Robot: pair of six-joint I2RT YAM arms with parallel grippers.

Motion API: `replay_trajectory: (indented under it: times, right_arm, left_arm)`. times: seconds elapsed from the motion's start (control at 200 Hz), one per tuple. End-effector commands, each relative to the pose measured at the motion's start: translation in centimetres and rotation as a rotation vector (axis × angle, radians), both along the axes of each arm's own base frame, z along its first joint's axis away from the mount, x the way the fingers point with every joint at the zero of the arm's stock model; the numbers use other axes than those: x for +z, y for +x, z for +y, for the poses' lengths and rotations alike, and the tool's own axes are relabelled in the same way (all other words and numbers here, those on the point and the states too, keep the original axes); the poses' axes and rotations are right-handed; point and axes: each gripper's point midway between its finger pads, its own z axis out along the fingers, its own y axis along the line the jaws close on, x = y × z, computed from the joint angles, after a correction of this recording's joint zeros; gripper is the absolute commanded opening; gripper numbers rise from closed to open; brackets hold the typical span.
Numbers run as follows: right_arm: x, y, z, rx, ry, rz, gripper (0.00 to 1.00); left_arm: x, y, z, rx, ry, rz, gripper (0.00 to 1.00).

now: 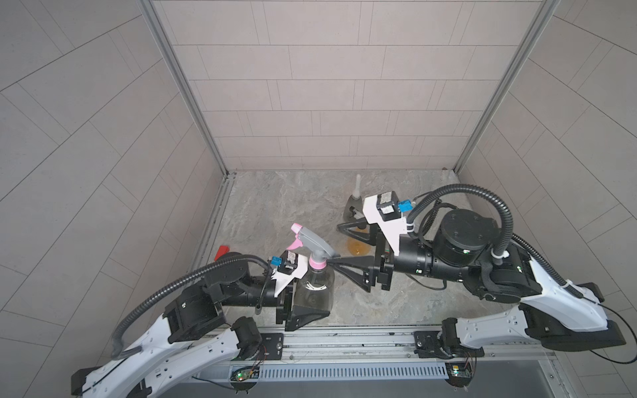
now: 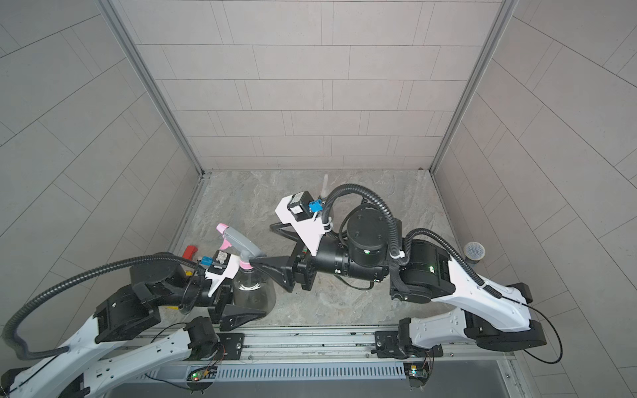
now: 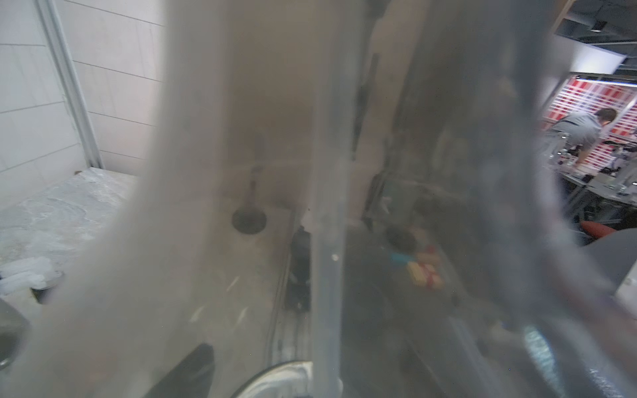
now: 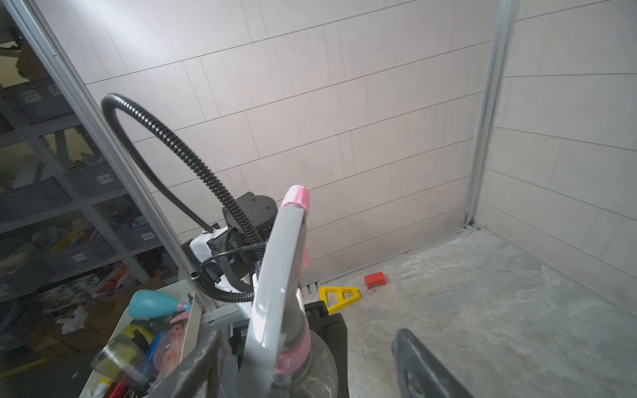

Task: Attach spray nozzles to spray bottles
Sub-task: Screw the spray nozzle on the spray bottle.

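Tiled walls box in a grey marbled surface (image 1: 275, 206). Near its front edge the left gripper (image 1: 310, 296) has its jaws clamped on the body of a smoky grey bottle (image 1: 317, 281) and holds it upright. A pink-and-grey nozzle (image 1: 312, 243) sits on that bottle's neck, its pink collar down over the mouth. The right gripper (image 1: 339, 245) has its jaws spread wide and grasps nothing. One finger lies just beside the collar and the other is well apart from it.

By my reading this bottle is fitted or nearly so, though the frames do not show whether the collar is screwed tight.

Beyond the held bottle stands a second grey bottle (image 1: 355, 206) with a white piece (image 1: 358, 180) rising from it. That may be the white nozzle already on, but the right wrist covers part of it. An amber bottle (image 1: 358, 247) shows only as a patch under the right gripper, so whether it is capped cannot be told. No black-and-white nozzle can be made out. The left wrist view is a blur of bottle wall. A red block (image 1: 222, 251) lies beyond the held bottle, by the side wall.
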Motion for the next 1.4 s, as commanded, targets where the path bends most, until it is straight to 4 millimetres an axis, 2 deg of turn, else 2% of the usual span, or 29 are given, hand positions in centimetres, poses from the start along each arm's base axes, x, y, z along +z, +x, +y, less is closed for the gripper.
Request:
replay_trajectory:
  times: [0.0, 0.175, 0.39, 0.51, 0.625, 0.75, 0.876, 0.961, 1.046, 1.221, 1.331, 1.396]
  right_arm:
    - [-0.6, -1.5, 1.2, 0.107, -0.022, 0.007, 0.7]
    - [-1.0, -1.3, 1.9, 0.102, 0.001, 0.025, 0.5]
    - [-1.5, -0.4, 2.5, 0.046, 0.013, 0.054, 0.31]
    - [-3.1, 0.8, 3.1, -0.052, -0.008, 0.086, 0.25]
    - [-4.9, 2.4, 3.6, -0.19, 0.023, 0.166, 0.23]
    - [-5.6, 2.7, 5.1, -0.304, 0.071, 0.209, 0.22]
    - [-6.3, 2.9, 6.8, -0.386, 0.061, 0.216, 0.2]
    - [-6.6, 3.1, 6.8, -0.399, 0.059, 0.22, 0.26]
    - [-5.9, 2.9, 5.6, -0.361, 0.044, 0.185, 0.37]
    - [-4.2, 1.1, 1.9, -0.197, -0.007, 0.103, 0.74]
    - [-3.2, 0.6, 0.0, -0.172, -0.075, 0.035, 0.82]
    - [-2.2, 1.0, -0.6, -0.17, -0.089, 0.0, 0.84]
  left_arm:
    - [1.4, -1.2, 0.3, -0.064, -0.038, 0.0, 0.0]
    - [1.4, -0.4, 0.4, -0.009, -0.04, -0.008, 0.0]
    - [1.5, 1.3, 0.5, 0.092, -0.042, -0.02, 0.0]
    - [1.6, 3.3, 0.6, 0.206, -0.044, -0.036, 0.0]
    - [1.6, 5.6, 1.0, 0.332, -0.054, -0.066, 0.0]
    - [1.1, 7.7, 1.3, 0.446, -0.036, -0.08, 0.0]
    - [0.7, 8.5, 1.4, 0.487, -0.021, -0.083, 0.0]
    - [0.6, 8.5, 1.6, 0.491, -0.02, -0.082, 0.0]
    - [0.6, 7.8, 1.8, 0.466, -0.015, -0.08, 0.0]
    - [0.4, 6.2, 2.4, 0.408, -0.01, -0.086, 0.0]
    - [-0.1, 5.2, 2.1, 0.345, 0.006, -0.085, 0.0]
    - [-0.4, 4.2, 1.7, 0.281, 0.011, -0.082, 0.0]
